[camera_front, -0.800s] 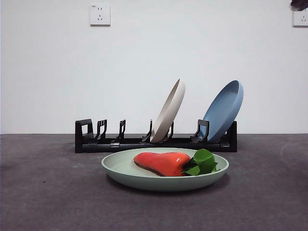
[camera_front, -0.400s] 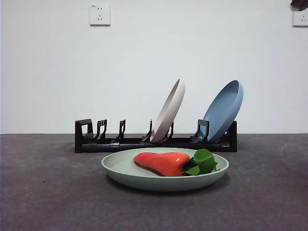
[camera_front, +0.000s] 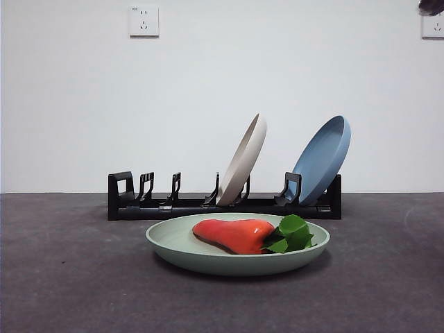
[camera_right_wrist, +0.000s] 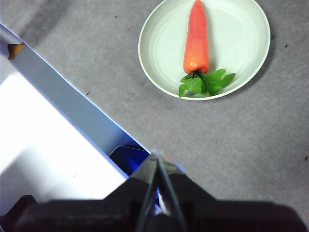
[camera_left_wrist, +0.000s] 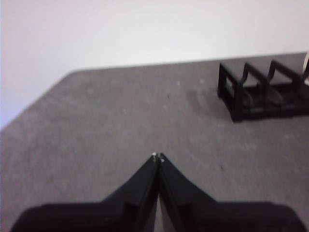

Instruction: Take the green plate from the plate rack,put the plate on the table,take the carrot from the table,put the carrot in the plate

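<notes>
The green plate [camera_front: 173, 241] lies flat on the dark grey table [camera_front: 62, 277] in front of the black plate rack [camera_front: 173, 207]. Inside it rests the carrot [camera_front: 232, 234], orange body lying across the plate, green leaves toward the right rim. From high above, the right wrist view shows the same plate [camera_right_wrist: 241, 43] and carrot [camera_right_wrist: 196, 38], well away from my right gripper [camera_right_wrist: 157, 157], which is shut on nothing. My left gripper [camera_left_wrist: 158, 157] is shut and empty over bare table, with the rack's end [camera_left_wrist: 256, 92] off to one side.
A cream-white plate [camera_front: 243, 161] and a blue plate [camera_front: 322, 158] lean in the rack's right half. A dark arm tip [camera_front: 431, 7] shows at the top right corner. A white and blue edge of the table surround [camera_right_wrist: 63, 140] fills one side of the right wrist view.
</notes>
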